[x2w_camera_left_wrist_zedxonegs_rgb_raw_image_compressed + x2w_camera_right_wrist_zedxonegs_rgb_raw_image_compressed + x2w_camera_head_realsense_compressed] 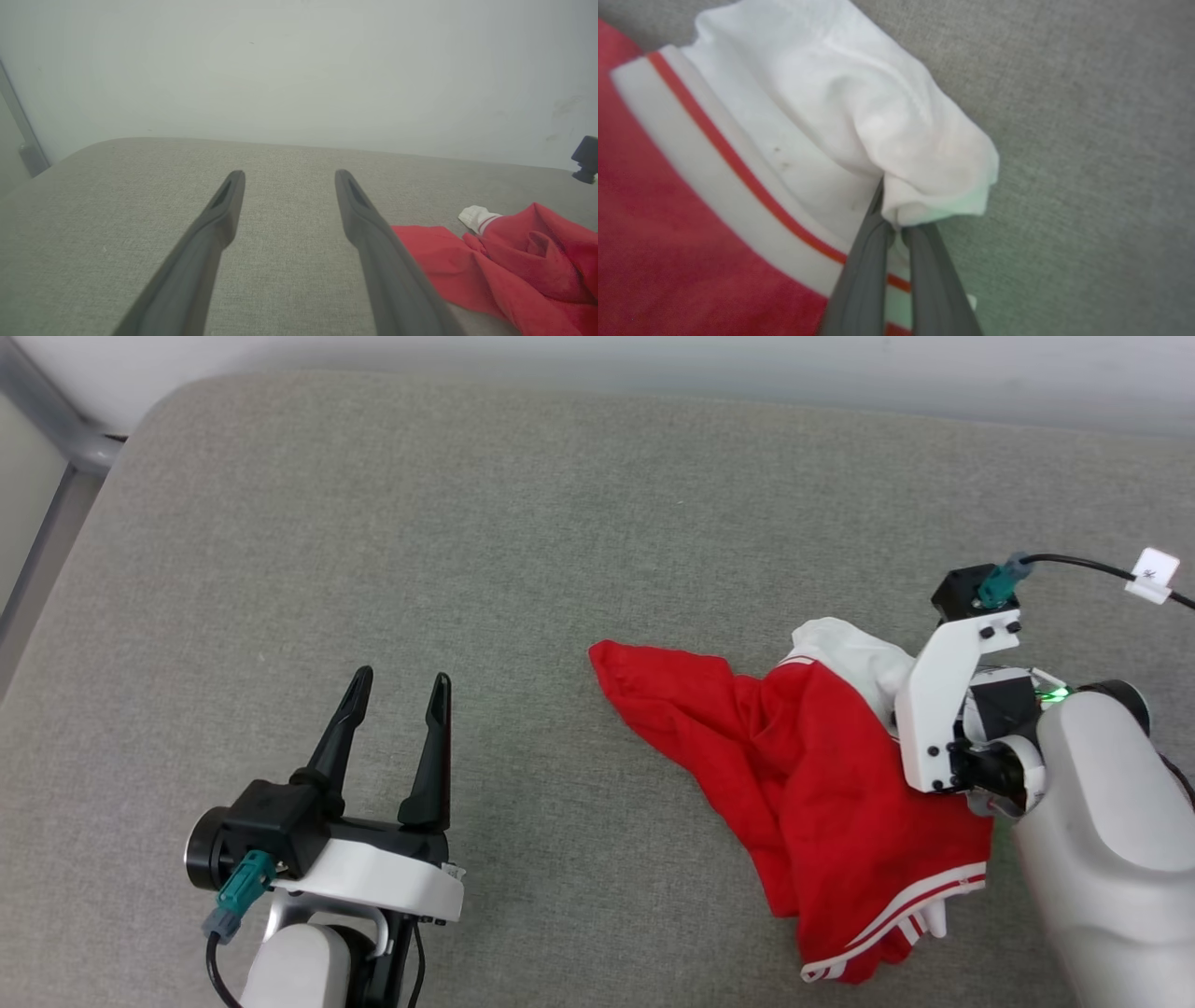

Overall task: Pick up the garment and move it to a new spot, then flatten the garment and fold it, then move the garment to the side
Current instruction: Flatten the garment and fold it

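You're looking at the garment (812,775) lying crumpled on the grey padded surface (420,523), approx 4 o'clock in head view, w/ one red corner pointing toward 10 o'clock. Your right gripper (896,224) is pinching the white sleeve (859,116), jaws closing almost fully on a fold of fabric. Your left gripper (402,677) is hovering at approx 7 o'clock, well apart from the garment, jaws spreading wide and holding nothing.

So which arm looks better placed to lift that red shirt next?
The right. The right pincer is shut on the garment's white sleeve, so it can probably lift straight away. The left pincer is open over the bare cushion, apart from the cloth.
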You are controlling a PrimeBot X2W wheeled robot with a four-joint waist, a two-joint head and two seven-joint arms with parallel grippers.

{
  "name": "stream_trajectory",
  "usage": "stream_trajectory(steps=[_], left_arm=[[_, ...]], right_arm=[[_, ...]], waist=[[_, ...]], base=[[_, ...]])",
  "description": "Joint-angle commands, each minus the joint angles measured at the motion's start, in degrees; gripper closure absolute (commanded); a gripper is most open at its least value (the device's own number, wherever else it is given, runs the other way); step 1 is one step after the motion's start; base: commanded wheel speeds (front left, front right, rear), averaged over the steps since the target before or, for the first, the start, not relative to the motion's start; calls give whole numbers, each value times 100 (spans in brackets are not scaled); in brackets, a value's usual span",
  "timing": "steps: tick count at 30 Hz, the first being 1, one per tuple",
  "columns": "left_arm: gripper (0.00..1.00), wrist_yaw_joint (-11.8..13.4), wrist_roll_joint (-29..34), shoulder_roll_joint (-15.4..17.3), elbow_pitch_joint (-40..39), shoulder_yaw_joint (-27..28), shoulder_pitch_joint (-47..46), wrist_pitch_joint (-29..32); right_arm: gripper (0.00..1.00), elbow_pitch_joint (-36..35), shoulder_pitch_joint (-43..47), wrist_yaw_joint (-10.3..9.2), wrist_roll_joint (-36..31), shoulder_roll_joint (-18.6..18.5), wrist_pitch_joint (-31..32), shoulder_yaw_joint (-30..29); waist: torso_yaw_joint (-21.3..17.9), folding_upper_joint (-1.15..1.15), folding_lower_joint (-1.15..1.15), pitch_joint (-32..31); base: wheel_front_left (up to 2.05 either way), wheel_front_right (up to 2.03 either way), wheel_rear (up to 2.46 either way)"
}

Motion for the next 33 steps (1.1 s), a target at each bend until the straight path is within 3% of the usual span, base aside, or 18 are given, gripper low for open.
stream_trajectory(steps=[1,10,16,18,24,30,31,32,33], left_arm=[[0,-14,53,-21,17,17,21,-14],[0,-53,189,-25,13,138,218,-14],[0,-53,233,-38,36,204,388,-14],[0,-40,245,-42,44,256,472,-14],[0,-38,255,-45,80,307,568,-14],[0,-45,271,-33,155,354,613,-14],[0,-46,272,-29,166,362,606,-14],[0,-48,274,-26,175,367,602,-14],[0,-50,274,-25,184,373,602,-14]], right_arm=[[100,30,-7,-2,18,13,-110,73],[100,-1078,-175,-3,-32,-258,-780,-194],[100,-1889,511,-2,-165,-370,-676,-1009],[100,-2291,1102,-2,-298,-363,-617,-1647],[100,-2574,2119,-2,-430,-88,-558,-2616],[100,-2239,2848,-2,-388,309,-849,-3297],[93,-2093,2860,-3,-347,301,-992,-3336],[62,-1942,2866,-2,-334,301,-1114,-3351],[16,-1819,2847,-2,-309,300,-1254,-3347]], waist=[[-56,0,0,-59],[-449,0,0,-435],[-672,0,0,-639],[-783,0,0,-716],[-914,0,0,-793],[-988,0,0,-781],[-994,0,0,-774],[-1000,0,0,-773],[-1006,0,0,-777]], base=[[0,0,0],[0,0,0],[0,0,0],[0,0,0],[0,0,0],[0,0,0],[0,0,0],[0,0,0],[0,0,0]])
